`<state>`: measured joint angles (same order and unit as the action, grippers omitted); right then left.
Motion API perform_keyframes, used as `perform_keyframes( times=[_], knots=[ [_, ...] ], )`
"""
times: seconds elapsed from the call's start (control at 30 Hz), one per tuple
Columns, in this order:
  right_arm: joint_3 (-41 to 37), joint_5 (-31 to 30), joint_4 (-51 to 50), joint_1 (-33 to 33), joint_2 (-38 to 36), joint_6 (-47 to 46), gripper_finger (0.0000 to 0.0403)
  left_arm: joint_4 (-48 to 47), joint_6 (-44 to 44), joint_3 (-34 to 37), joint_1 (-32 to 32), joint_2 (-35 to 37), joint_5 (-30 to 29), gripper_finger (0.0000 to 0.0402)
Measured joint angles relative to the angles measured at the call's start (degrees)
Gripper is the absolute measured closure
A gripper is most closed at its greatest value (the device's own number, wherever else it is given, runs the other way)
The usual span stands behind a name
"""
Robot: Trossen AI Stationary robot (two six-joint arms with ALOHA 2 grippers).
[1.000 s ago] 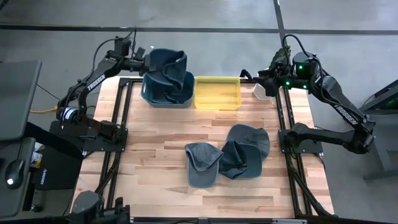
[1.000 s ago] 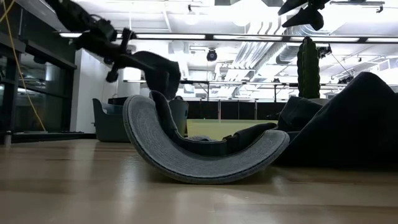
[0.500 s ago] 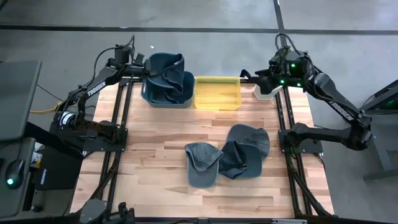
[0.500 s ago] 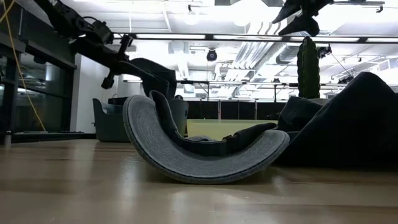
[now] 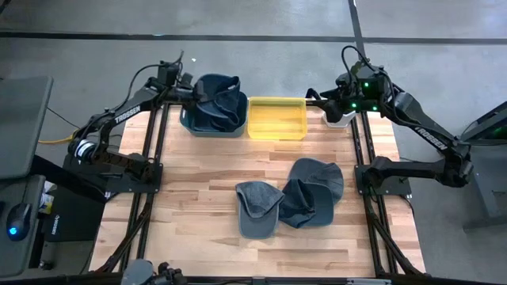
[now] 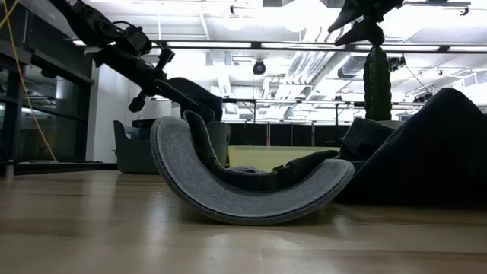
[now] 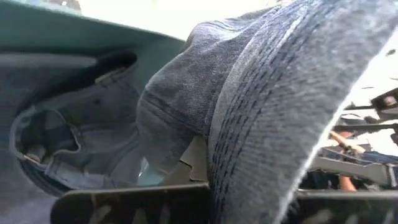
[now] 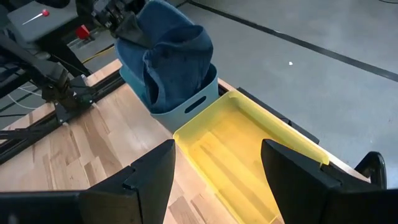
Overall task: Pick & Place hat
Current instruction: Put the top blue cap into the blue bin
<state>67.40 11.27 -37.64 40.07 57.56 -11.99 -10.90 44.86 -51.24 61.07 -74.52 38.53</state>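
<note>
Left gripper [image 5: 192,93] is clenching a dark blue denim hat [image 5: 220,101] over the blue-grey plastic bin [image 5: 207,127] at the table's far left.

Its fingers are pinching the hat's fabric, the crown hanging into the bin, where another denim cap [image 7: 74,146] is already lying. Just right of the bin a shallow yellow plastic tray [image 5: 277,117] is sitting, and past that the right gripper [image 8: 217,168] is hovering at the far right corner with its fingers [image 8: 146,180] spread apart, gripping nothing. Nearer to me, on the pale wooden slatted table [image 5: 198,206], three more denim hats [image 5: 293,198] are lying in an overlapping heap, the nearest one [image 6: 243,190] resting with its grey brim curled upward.
</note>
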Motion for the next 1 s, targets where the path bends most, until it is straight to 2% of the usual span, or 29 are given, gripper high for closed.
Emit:
perform_keyframes(
  times=[0.23,0.57,0.7,1.0],
  knots=[
    [0.0,0.3,-0.2,0.0,0.0,0.5,0.0171,0.3,0.7,0.0,-2.3,-0.4,-4.0,0.0401],
    [0.0,1.5,-0.2,0.0,0.0,0.5,0.0171,-0.4,0.2,0.0,-2.3,-0.4,-6.1,0.0394],
    [0.0,2.1,-0.5,0.0,0.0,0.5,0.0171,-1.5,-1.5,0.0,-2.3,-0.4,-6.1,0.0363],
    [0.0,2.2,-1.1,0.0,0.0,0.6,0.0171,-3.7,-3.1,0.0,-2.2,-0.4,-7.2,0.0259]
  ],
)
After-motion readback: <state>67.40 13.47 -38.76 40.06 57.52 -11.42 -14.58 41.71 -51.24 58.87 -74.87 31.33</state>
